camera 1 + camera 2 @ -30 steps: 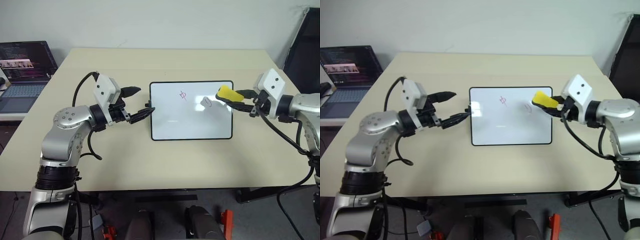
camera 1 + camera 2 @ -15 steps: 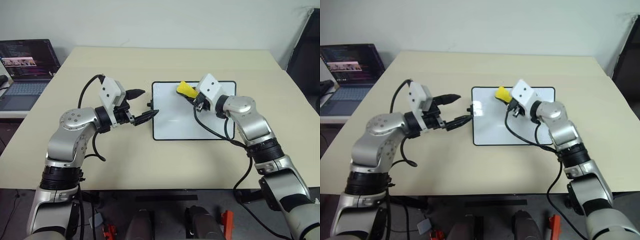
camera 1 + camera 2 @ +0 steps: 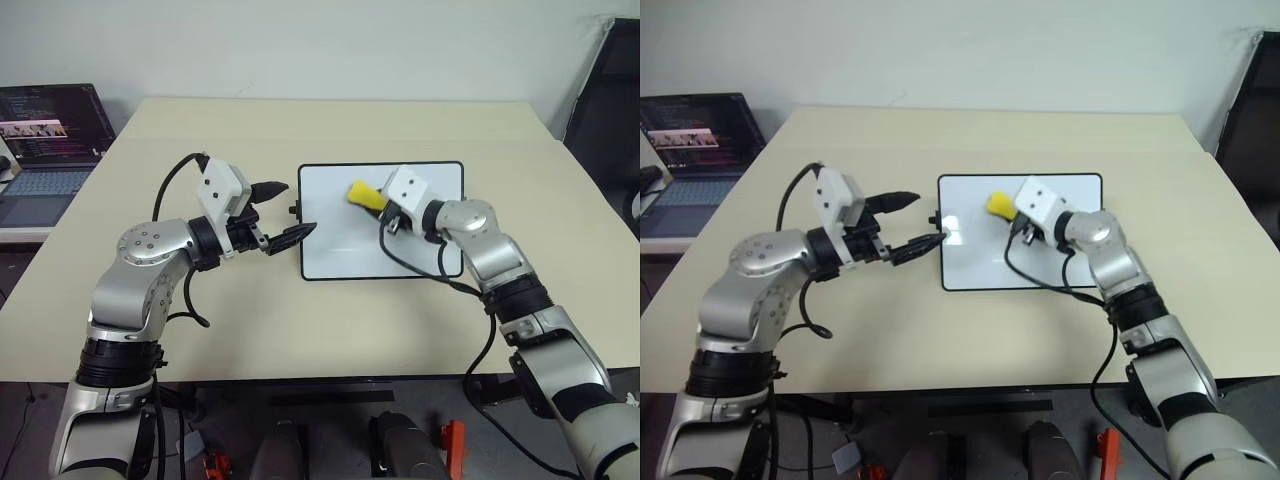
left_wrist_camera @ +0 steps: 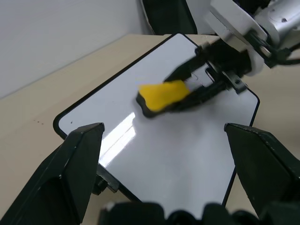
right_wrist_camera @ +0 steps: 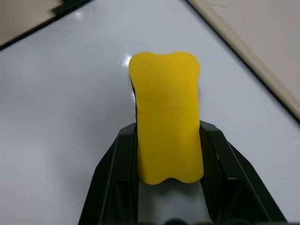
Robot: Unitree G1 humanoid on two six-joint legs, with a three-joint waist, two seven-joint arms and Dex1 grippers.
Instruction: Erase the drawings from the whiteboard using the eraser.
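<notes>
Beige desk (image 3: 330,320); whiteboard (image 3: 345,250) at centre. Right gripper (image 5: 166,140) jaws pinch eraser (image 3: 363,193) over board's upper middle. Left gripper (image 3: 290,212) jaws spread at board's left edge. Head view adds laptop (image 3: 50,140) far left.

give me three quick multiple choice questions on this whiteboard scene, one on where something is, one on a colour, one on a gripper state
1. Where is the laptop?
A. on the whiteboard
B. beside the table's left end
C. under the right arm

2. What colour is the eraser?
A. yellow
B. red
C. blue

3. How does the left gripper stand?
A. shut on the eraser
B. shut on a marker
C. open, at the whiteboard's left edge

Answers: 1 B, it sits off the table at far left. 2 A, the block clamped in the right gripper over the whiteboard is bright yellow. 3 C, its fingers are spread apart and hold nothing.
</notes>
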